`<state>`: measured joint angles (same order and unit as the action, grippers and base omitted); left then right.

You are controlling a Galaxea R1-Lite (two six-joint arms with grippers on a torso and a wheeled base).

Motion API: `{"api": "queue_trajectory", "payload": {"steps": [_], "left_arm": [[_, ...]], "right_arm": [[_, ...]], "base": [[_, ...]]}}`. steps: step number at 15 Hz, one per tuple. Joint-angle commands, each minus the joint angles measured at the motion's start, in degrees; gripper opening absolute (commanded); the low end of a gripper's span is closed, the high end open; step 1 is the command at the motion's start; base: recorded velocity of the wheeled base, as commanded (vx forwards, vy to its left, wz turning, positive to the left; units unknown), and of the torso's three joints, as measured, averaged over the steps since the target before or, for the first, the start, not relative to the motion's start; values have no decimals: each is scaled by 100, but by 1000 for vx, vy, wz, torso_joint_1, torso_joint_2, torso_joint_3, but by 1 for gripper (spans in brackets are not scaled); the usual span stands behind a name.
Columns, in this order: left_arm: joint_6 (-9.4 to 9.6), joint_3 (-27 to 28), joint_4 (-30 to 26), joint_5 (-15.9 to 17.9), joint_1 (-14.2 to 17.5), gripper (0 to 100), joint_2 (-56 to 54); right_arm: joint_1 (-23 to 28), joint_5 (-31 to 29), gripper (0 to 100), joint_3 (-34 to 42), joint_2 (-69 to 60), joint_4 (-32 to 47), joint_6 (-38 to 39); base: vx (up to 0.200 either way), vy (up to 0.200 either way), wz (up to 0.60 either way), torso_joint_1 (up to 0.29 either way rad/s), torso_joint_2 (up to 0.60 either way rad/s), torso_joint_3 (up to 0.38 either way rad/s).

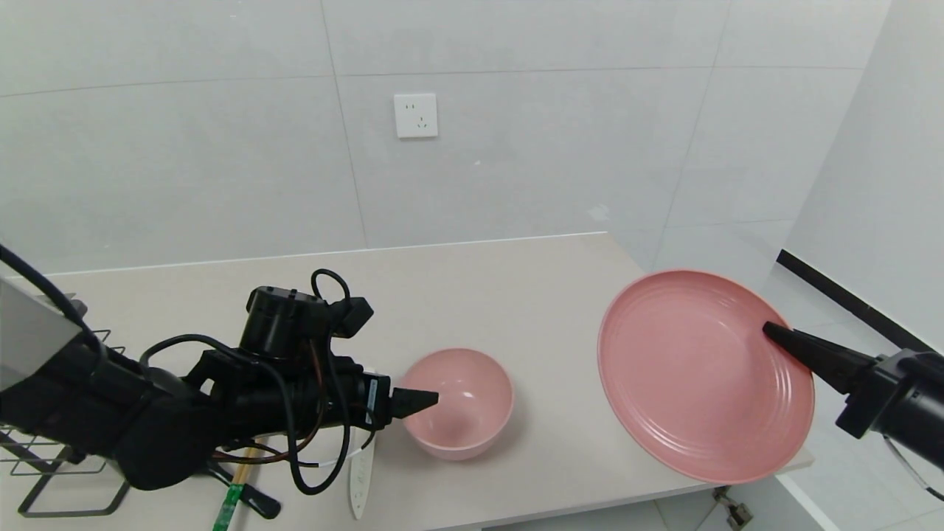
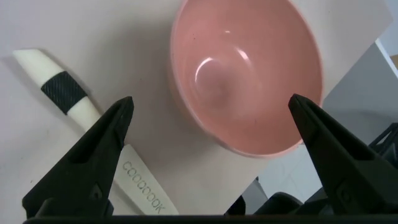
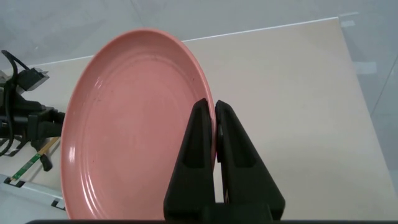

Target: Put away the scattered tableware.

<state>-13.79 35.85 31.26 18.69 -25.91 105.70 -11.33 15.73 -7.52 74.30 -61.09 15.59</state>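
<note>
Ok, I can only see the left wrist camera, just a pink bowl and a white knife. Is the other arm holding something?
Observer: Yes, the right gripper is shut on the rim of a pink plate, held tilted at the right end of the table.
Operator: Where can stuff go?
Observer: A black wire rack stands at the table's left end.
Operator: Anything else lying around?
Observer: A green-tipped stick, maybe chopsticks, lies beside the knife.
</note>
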Motion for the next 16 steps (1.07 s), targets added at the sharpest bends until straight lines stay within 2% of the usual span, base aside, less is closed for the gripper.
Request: {"api": "queue_trajectory", "payload": {"steps": [1,7,10,11,16], "left_arm": [[-10,36,188,-129,-99,100,249],[-71,115,733,-410,-257,100,776],[-238,168,838,-419,-336,100,873],[-247,168,838,-419,-354,0,882],[-238,176,900,-603,-371,0,899]], "right_arm": [[25,1,0,5,-12,-8,-4],[43,1,0,5,-65,0,-12],[43,1,0,-21,-65,-8,-12],[43,9,0,-12,-65,0,-12],[43,9,0,-30,-56,0,-12]], "base": [[0,0,0,0,0,0],[0,0,0,0,0,0],[0,0,0,0,0,0],[0,0,0,0,0,0],[0,0,0,0,0,0]]}}
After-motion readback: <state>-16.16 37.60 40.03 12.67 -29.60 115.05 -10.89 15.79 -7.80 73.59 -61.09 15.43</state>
